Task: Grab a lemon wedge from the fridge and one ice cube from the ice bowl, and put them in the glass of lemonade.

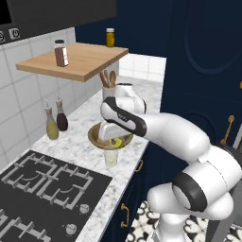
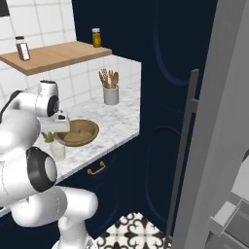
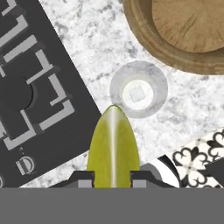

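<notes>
My gripper (image 3: pixel 113 180) is shut on the lemon wedge (image 3: pixel 113 144), a yellow-green sliver standing up between the finger tips. In the hand view the glass of lemonade (image 3: pixel 138 89) lies just beyond the wedge's tip, with a small white ice cube (image 3: pixel 137 93) in it. From the left base view the gripper (image 1: pixel 115 140) hangs with the wedge (image 1: pixel 118 142) above and just beside the glass (image 1: pixel 111 157) near the counter's front edge. The brown wooden ice bowl (image 1: pixel 96 137) sits right behind the glass, also in the hand view (image 3: pixel 141 22) and the right base view (image 2: pixel 80 132). The grey fridge door (image 2: pixel 219 146) stands at the right.
A black gas stove (image 1: pixel 42 189) lies left of the glass. Two slim bottles (image 1: pixel 56 122) stand by the tiled wall and a white utensil crock (image 1: pixel 108 90) behind the bowl. A wooden shelf (image 1: pixel 80 59) with jars hangs above. Navy cabinets (image 2: pixel 155 97) border the counter.
</notes>
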